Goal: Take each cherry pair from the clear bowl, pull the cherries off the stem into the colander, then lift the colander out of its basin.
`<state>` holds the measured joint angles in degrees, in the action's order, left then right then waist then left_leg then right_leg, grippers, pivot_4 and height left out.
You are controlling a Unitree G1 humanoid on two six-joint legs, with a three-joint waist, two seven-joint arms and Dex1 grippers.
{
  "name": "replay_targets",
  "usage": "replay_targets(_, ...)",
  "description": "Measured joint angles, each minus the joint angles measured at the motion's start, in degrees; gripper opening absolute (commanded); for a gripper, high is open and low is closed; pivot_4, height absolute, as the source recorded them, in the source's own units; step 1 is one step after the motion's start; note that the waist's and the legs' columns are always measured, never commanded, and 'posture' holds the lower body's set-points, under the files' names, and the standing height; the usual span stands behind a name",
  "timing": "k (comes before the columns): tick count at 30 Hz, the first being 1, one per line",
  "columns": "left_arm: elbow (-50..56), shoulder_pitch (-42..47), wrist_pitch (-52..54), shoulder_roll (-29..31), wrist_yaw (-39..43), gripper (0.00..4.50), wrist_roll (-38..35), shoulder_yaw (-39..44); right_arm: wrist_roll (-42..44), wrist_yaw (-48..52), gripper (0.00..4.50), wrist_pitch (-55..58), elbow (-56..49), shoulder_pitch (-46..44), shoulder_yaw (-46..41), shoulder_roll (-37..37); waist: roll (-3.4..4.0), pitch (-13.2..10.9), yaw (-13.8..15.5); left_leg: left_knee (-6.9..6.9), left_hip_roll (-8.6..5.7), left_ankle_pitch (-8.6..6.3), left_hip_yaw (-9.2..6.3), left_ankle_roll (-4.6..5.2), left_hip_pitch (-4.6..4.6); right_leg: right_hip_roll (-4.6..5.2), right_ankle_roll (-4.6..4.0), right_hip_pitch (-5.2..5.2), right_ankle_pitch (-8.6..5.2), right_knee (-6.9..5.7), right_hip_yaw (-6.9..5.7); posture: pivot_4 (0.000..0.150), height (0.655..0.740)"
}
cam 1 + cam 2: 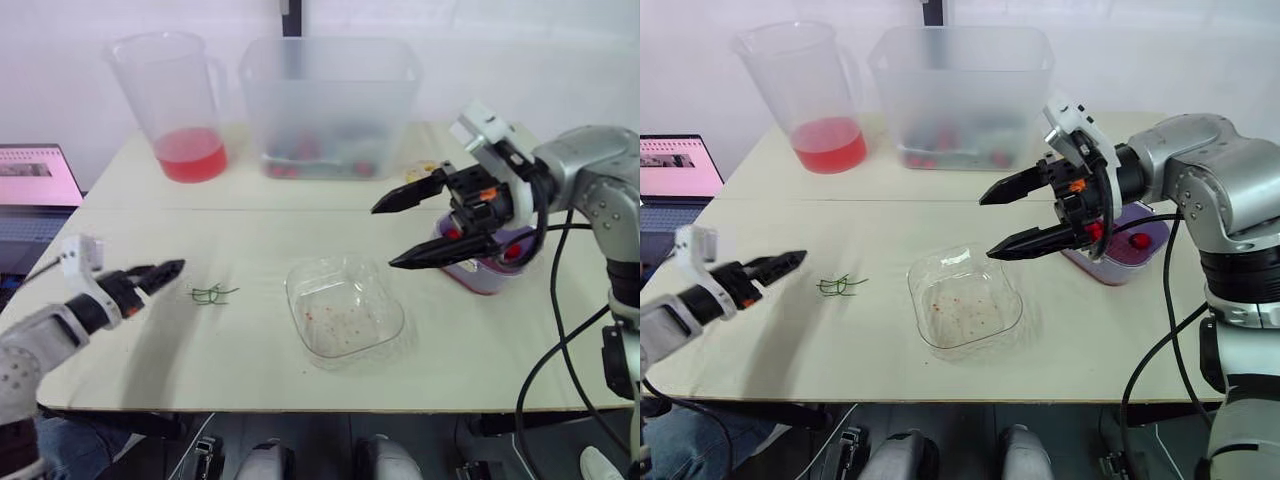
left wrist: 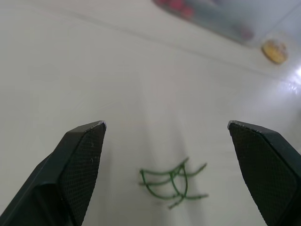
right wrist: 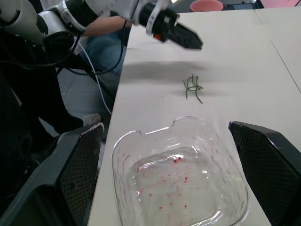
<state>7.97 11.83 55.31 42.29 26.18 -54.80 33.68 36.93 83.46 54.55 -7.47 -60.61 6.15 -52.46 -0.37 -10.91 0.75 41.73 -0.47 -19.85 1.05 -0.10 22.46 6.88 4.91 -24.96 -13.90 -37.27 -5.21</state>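
Hovering right of centre, your right gripper (image 1: 384,238) gapes wide beside the colander (image 1: 478,276); lower left, your left gripper (image 1: 176,268) stands spread near stems (image 1: 212,293); clear bowl (image 1: 378,300) holds red specks.

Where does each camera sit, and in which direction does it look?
Left eye view: on the head, looking forward and down at the table; shows left claw and right claw.
Right eye view: beside it, same scene, same claws.
Left wrist view: on the left wrist, along its open fingers toward the green stems.
Right wrist view: on the right wrist, over the clear bowl toward the left claw.
Shared: both wrist views show the stems.
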Motion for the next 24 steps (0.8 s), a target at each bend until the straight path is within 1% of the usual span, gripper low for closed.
replay_targets(3,0.61,1.32,-0.57,3.77,4.89,4.43,-0.66,-0.37,-0.73,-0.82,4.5,-0.28,0.08,1.06,0.09,-0.52,-0.01,0.0,-0.09,-0.02,0.0,0.0,0.01,0.0,0.0,-0.01,0.0,-0.01,0.0,0.02,0.0,0.15,0.6863)
replay_targets(5,2.27,1.35,-1.53,6.87,9.09,4.43,0.0,-2.03,-1.65,-1.56,4.5,-0.43,0.53,1.66,0.29,-0.99,0.01,-0.01,-0.18,-0.04,0.01,0.0,0.05,0.0,0.0,-0.02,0.0,-0.04,0.0,0.01,0.0,0.15,0.6863)
replay_targets(8,6.66,-0.15,-4.23,13.16,19.21,4.43,1.74,-6.58,-4.81,-4.05,4.5,-1.6,2.14,2.06,0.44,-3.02,0.02,-0.01,-0.21,-0.07,0.01,0.0,0.11,0.0,0.04,-0.02,-0.01,-0.12,0.0,0.0,0.01,0.15,0.6863)
replay_targets(10,9.6,0.13,-5.16,16.27,26.11,4.43,1.55,-9.25,-8.31,-6.53,4.5,-2.7,4.42,2.12,0.55,-5.38,0.05,-0.03,-0.09,-0.08,0.0,0.0,0.13,0.0,0.07,-0.02,-0.01,-0.16,-0.01,0.01,0.03,0.15,0.6863)
replay_targets(11,10.27,1.08,-5.03,17.01,28.27,4.43,1.05,-10.33,-9.87,-7.64,4.5,-3.0,5.26,2.23,0.55,-6.49,0.05,-0.03,-0.05,-0.08,0.01,0.0,0.13,0.0,0.07,-0.03,-0.01,-0.16,-0.01,0.02,0.02,0.15,0.6863)
replay_targets(13,9.84,7.72,-2.02,18.99,32.1,4.43,-2.26,-13.83,-13.31,-10.41,4.5,-3.47,6.45,3.35,0.48,-9.94,0.03,-0.04,0.23,-0.02,0.02,0.01,0.06,0.0,0.17,-0.07,-0.02,-0.18,-0.01,-0.01,-0.04,0.15,0.6863)
replay_targets(15,9.51,17.68,0.86,20.29,35.3,4.43,-6.38,-16.61,-15.53,-13.19,4.5,-3.44,6.12,6.1,-0.6,-12.6,0.01,-0.03,0.03,-0.02,-0.02,0.0,0.07,0.01,0.19,-0.1,-0.01,-0.19,-0.01,-0.01,-0.05,0.15,0.6863)
replay_targets(17,9.97,24.68,0.53,20.84,38.46,4.43,-7.03,-19.14,-15.96,-15.15,4.5,-2.16,4.35,9.86,-2.24,-13.97,0.04,-0.02,-0.21,-0.09,-0.04,0.0,0.18,0.04,0.14,-0.1,0.0,-0.2,0.0,0.0,0.01,0.15,0.6863)
replay_targets(18,10.21,27.7,-0.64,20.83,40.2,4.43,-5.66,-21.6,-15.75,-15.66,4.5,-0.9,2.67,13.15,-3.81,-15.39,0.09,-0.02,-0.22,-0.19,-0.05,0.0,0.27,0.04,0.06,-0.1,0.0,-0.19,0.0,0.0,0.06,0.15,0.6863)
replay_targets(20,10.42,30.74,-3.27,20.83,42.78,4.43,-1.38,-26.61,-15.25,-15.96,4.5,1.58,0.15,19.0,-6.51,-18.67,0.14,-0.04,-0.26,-0.24,-0.01,0.01,0.35,0.05,0.01,-0.17,0.0,-0.23,0.0,-0.02,0.07,0.15,0.6863)
replay_targets(22,10.04,34.07,-5.17,19.46,44.04,4.43,2.63,-31.59,-14.68,-16.03,4.5,4.67,-2.59,26.23,-11.63,-22.4,0.16,-0.06,-0.06,-0.21,0.03,0.02,0.39,0.04,0.04,-0.24,0.0,-0.23,0.0,-0.06,0.05,0.15,0.6863)
replay_targets(24,9.23,37.88,-5.79,16.77,44.84,4.43,3.92,-34.04,-13.84,-15.55,4.5,8.69,-5.14,33.79,-19.11,-24.65,0.13,-0.05,0.01,-0.15,0.05,0.02,0.36,0.05,0.04,-0.25,0.0,-0.19,0.0,-0.07,0.05,0.15,0.6863)
